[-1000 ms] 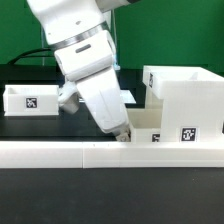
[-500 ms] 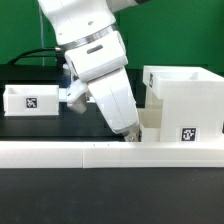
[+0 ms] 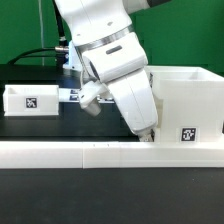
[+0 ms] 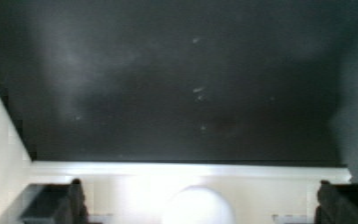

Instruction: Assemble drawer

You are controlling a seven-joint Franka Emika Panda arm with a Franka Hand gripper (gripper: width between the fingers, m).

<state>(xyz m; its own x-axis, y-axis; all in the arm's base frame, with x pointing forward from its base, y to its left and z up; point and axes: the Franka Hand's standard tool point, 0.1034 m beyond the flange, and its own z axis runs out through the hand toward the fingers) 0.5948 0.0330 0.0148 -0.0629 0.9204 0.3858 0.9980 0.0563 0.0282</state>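
Exterior view: pincer (image 3: 148,131) tips down at the foot of the drawer housing (image 3: 185,95), on the exterior view's right. One shallow tray (image 3: 28,98) sits well apart on the desk (image 3: 40,126).

Wrist view: fingers (image 4: 51,205) stand apart over a white wall (image 4: 194,185). Best, I judge, to keep pushing the drawer into its housing.

Glossy white rounded arm (image 3: 120,85), grey band (image 3: 98,45) round one joint, white gripper (image 3: 148,131) with dark fingers (image 4: 51,203)
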